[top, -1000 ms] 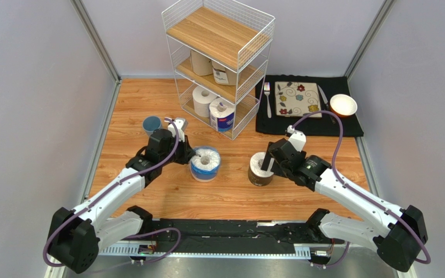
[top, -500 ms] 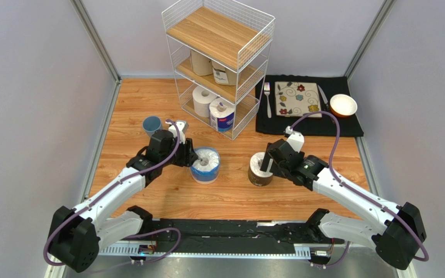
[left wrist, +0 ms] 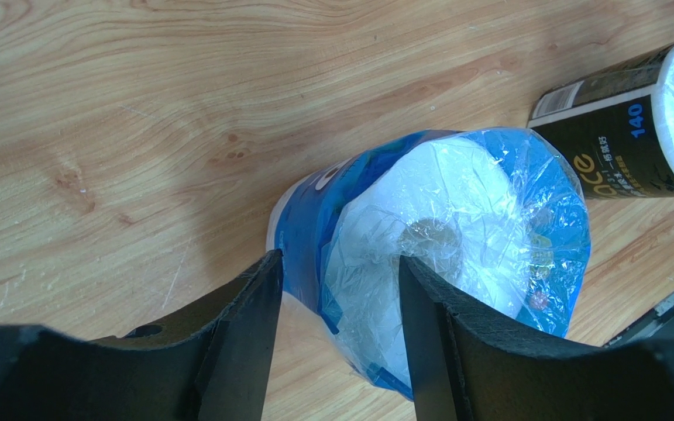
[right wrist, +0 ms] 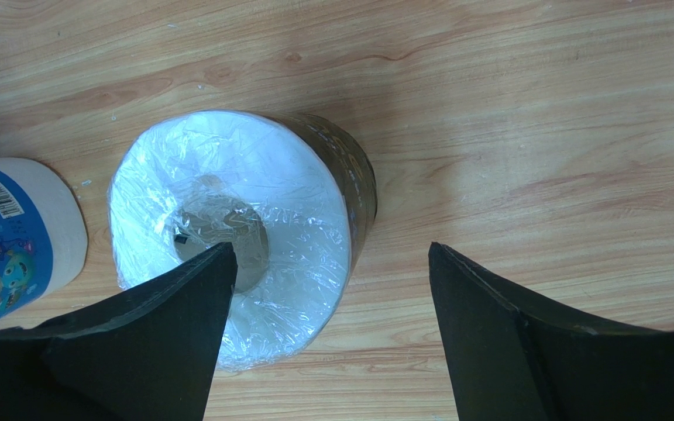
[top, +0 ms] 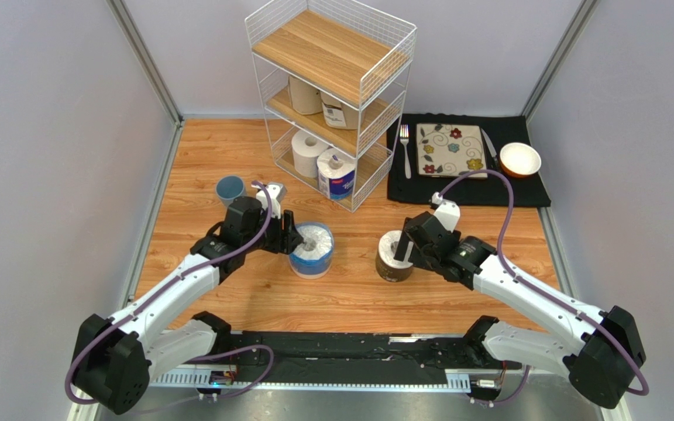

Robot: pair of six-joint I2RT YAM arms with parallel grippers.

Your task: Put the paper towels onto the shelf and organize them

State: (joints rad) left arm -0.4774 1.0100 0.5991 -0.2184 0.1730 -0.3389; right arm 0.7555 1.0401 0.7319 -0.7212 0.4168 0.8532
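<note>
A blue-plastic-wrapped paper towel roll [top: 312, 249] [left wrist: 455, 263] stands on the wooden table. My left gripper [top: 292, 239] [left wrist: 339, 261] is open, its jaws straddling the roll's near wall, one finger outside and one over the top. A dark-wrapped roll [top: 393, 256] [right wrist: 253, 219] [left wrist: 617, 140] stands to the right. My right gripper [top: 406, 250] [right wrist: 330, 250] is open wide over it, one finger above the core and the other past its side. The shelf [top: 332, 53] holds two tan rolls [top: 305, 94] on the middle tier, and a white roll [top: 308, 151] and a blue-labelled roll [top: 337, 174] on the bottom tier.
A blue cup [top: 229, 189] stands just behind my left wrist. At the back right, a black mat [top: 525, 189] carries a patterned plate [top: 451, 150], a fork [top: 405, 149], a knife [top: 490, 145] and a bowl [top: 520, 159]. Grey walls close in both sides.
My left gripper's jaws have spread from shut to open at the blue-wrapped roll. The right arm has barely moved; its jaws stay wide.
</note>
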